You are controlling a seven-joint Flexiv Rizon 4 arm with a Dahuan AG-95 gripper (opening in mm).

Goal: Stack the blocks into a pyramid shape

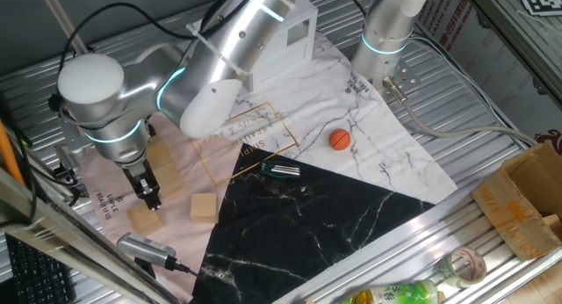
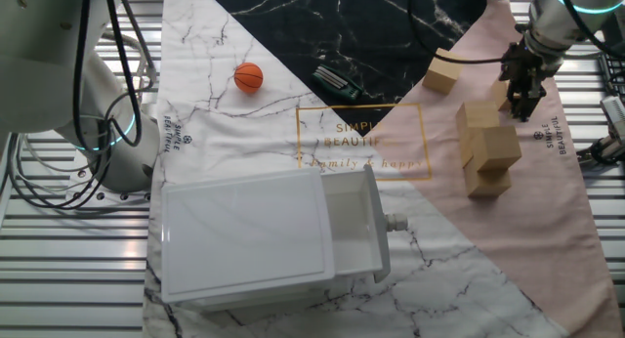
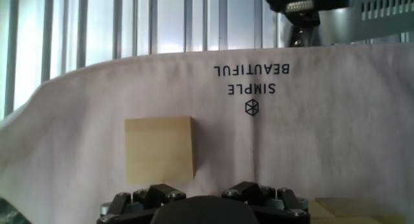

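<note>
One fixed view: gripper [image 1: 151, 197] hangs low over pink part of the cloth [image 1: 369, 146], near cloth's left edge. Fingers look close together w/ nothing between them. One block [image 1: 143, 218] lies just below the fingertips, close to cloth edge; another block [image 1: 204, 206] sits alone to its right, near the black section, w/ open cloth around it. More blocks [image 1: 165, 168] cluster behind the gripper, partly hidden by the arm. Orange ball [image 1: 340, 139] well apart on white marble part; white drawer box at far edge.

Other fixed view: gripper [image 2: 520, 89] at right, near pink edge. Stacked group of blocks [image 2: 490, 150] just left of it, one resting on top of others. Single block [image 2: 441, 72] apart, by the black border. Free cloth between group and drawer box.

Hand view: one block [image 3: 160, 149] flat on pink cloth just ahead of the fingers, not held; corner of another block [image 3: 346, 206] at bottom right. Cloth edge runs beyond, metal slats past it. Fingers visible at the bottom here.
</note>
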